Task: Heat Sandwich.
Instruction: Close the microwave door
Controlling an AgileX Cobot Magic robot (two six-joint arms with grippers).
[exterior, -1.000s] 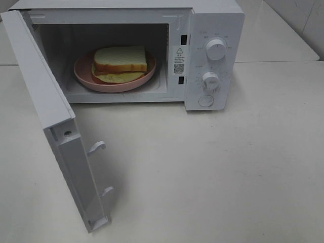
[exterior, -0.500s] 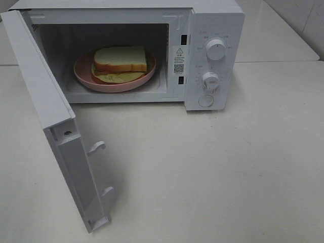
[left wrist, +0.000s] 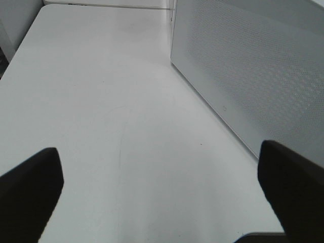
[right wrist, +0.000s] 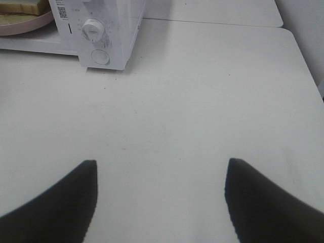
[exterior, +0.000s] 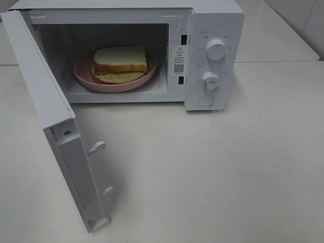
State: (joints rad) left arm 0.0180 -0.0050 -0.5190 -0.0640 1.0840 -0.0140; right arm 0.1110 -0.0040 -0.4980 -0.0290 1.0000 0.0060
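- Sandwich [exterior: 120,61] sits on the round pink plate [exterior: 117,87] inside the open microwave [exterior: 215,20]. It is well ahead of the right hand [right wrist: 161,167] and off toward the left arm's side of it, past the control panel.
- Both hands are empty with fingers apart, the left hand [left wrist: 161,192] spread wide and the right hand a little less so. Each hovers over bare table [exterior: 228,167], touching nothing.
- From the left hand the sandwich is hidden. A white dotted panel [left wrist: 253,76], probably the outer face of the swung-open door [exterior: 48,101], stands just beside that hand, between it and the cavity.
- Handling, as a judgement: two slices of soft white bread with a pale yellowish filling showing at the near edge. It looks light, squashy and easy to dent, and the layers could slide apart if pinched from the sides.
- The best hold is not the bread but the plate's rim, which looks stiff, smooth and perhaps a little slippery. Its near edge faces the opening and is the part closest to either hand.
- With the food already in the cavity, the sandwich likely needs no touch. The next move probably falls on the door, pushed on its outer face by the left hand. After that come the upper knob [exterior: 216,49] and lower knob [exterior: 210,80], which lie nearer the right hand.
- Risk: a hard door swing could jolt the plate and shift the top slice.
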